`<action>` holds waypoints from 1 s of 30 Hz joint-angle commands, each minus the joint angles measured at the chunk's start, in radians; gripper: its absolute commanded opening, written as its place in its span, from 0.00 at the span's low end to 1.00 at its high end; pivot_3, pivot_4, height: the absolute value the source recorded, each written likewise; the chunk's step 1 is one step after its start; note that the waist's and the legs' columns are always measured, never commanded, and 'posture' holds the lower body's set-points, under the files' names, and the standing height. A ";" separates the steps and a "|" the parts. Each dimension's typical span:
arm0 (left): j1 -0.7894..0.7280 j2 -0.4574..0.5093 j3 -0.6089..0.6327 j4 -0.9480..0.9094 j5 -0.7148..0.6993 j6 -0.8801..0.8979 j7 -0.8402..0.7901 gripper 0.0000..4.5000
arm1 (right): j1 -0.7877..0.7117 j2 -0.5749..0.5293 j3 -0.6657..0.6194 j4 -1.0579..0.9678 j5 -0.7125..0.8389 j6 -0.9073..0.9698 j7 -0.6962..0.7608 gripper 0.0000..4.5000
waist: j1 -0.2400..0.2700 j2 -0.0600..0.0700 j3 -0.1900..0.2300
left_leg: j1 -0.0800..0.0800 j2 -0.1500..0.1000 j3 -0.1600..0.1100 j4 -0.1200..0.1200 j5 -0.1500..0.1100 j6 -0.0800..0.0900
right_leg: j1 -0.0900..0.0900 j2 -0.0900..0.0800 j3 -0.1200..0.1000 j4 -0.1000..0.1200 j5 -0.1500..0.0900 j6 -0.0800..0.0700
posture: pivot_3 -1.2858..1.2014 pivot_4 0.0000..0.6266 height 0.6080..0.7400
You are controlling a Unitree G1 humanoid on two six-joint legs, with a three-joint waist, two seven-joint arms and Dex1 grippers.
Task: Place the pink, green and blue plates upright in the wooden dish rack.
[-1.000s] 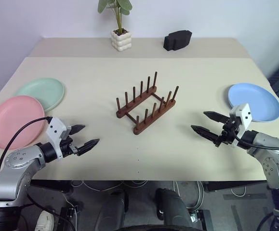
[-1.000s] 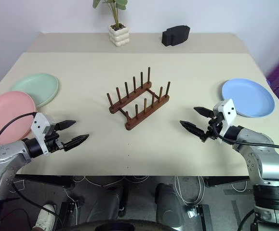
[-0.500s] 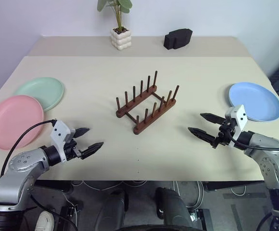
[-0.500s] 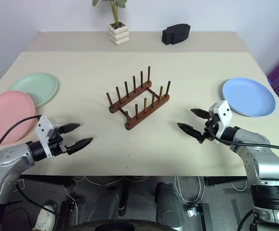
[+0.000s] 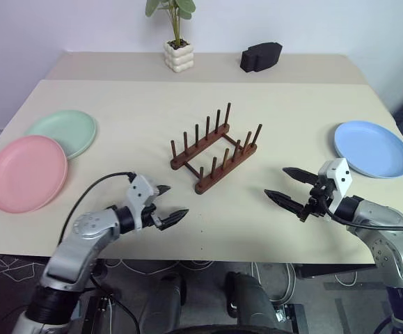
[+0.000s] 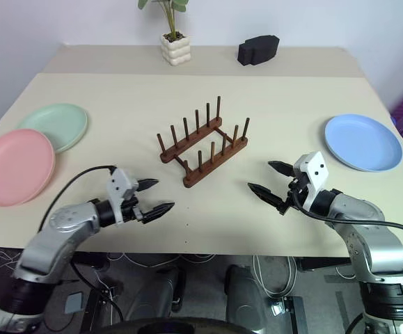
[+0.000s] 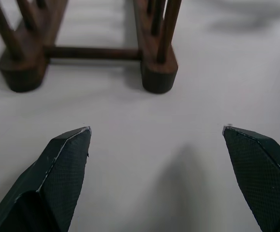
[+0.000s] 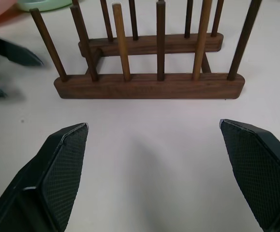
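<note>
Plates, three, all flat on the table (image 5: pixel 291 90), none in the rack (image 5: pixel 215 148).

Left gripper (image 5: pixel 168 204): near the front edge, left of centre, jaws apart, empty, aimed toward the rack's near end, close to it but not touching.

Right gripper (image 5: pixel 285 184): near the front edge, right of centre, jaws apart, empty, aimed leftward at the rack's long side, apart from it.

Rack: mid-table between the two grippers, set diagonally, pegs upright, all slots vacant.

Pink plate (image 5: pixel 26 172): far left, well apart from the left gripper.

Green plate (image 5: pixel 63 132): just behind the pink one, rims overlapping or touching.

Blue plate (image 5: pixel 372 149): right side, just behind and outward of the right gripper.

Potted plant (image 5: pixel 176 43) and black block (image 5: pixel 261 56): at the far edge.
</note>
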 commanded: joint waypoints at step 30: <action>-0.309 -0.153 -0.128 0.451 0.122 -0.224 -0.219 0.17 | 0.183 -0.025 0.005 -0.201 -0.026 0.019 -0.072 1.00 | 0.004 0.004 -0.004 | 0.003 -0.001 -0.002 0.002 0.000 0.000 | 0.006 0.000 -0.002 0.000 -0.002 0.004 | 0.52 0.24 0.99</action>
